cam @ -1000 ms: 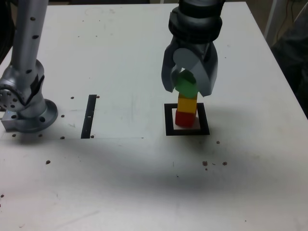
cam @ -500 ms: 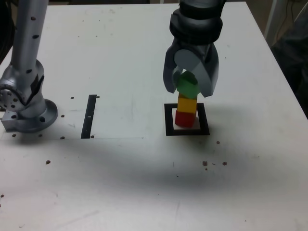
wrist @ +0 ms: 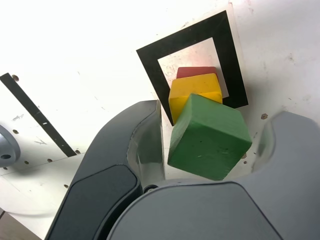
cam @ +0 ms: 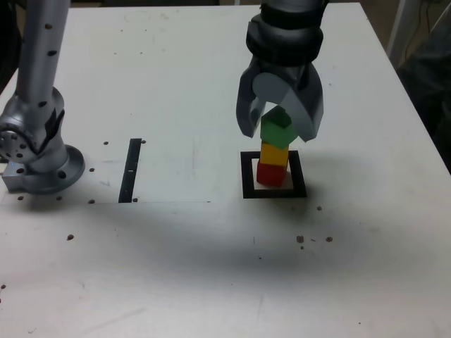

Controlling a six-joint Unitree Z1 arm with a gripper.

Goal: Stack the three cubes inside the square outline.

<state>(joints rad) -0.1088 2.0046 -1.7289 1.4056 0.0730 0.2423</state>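
Cubes stand stacked in the square outline (cam: 274,175): red cube (cam: 270,173), yellow cube (cam: 274,153), green cube (cam: 276,129) on top, twisted off square. Tool (cam: 280,121) straddles green, jaws released, gaps visible both sides. Risk: withdrawing jaws clip the skewed cube, toppling the stack. Versus earlier: jaws were clamped; now parted.

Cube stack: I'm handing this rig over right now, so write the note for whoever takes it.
Gripper: open, jaws either side of the green cube, gaps visible in the wrist view.
Stack: red cube at the bottom inside the square outline, yellow cube on it, green on top, twisted relative to the yellow.
Done: all three stacked.
Left: lift straight up without nudging the green.
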